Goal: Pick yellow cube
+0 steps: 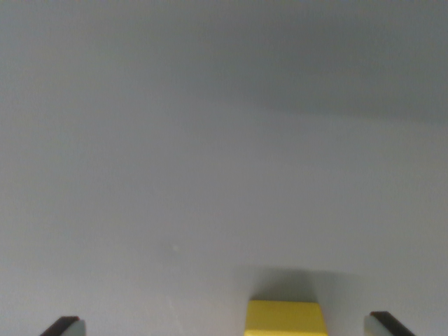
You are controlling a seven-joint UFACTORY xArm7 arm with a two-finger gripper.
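Yellow cube [285, 318] sat at the bottom edge of the wrist view, only its top part showing, the rest cut off by the frame. It rested on a plain grey surface [210, 175], which filled the view; no edge or corner of that surface was in sight, so its place on it could not be fixed further. A soft shadow lay just behind the cube.

Gripper [227, 326]: two dark fingertips [64, 325] poked in at the lower corners, one at the wrist view's left, one at the right, spread wide apart and holding nothing. The cube stood between them but off centre, nearer the right tip and apart from both.

Step in hand, as judged: final approach, before the grasp. Jaws straddled the cube loosely; no contact seen.

Next move likely called for a small shift toward the wrist view's right to centre the cube, a descent if height remained, then closing. Height above the surface could not be told.

Containers: none in view, and nothing else lay on the surface.
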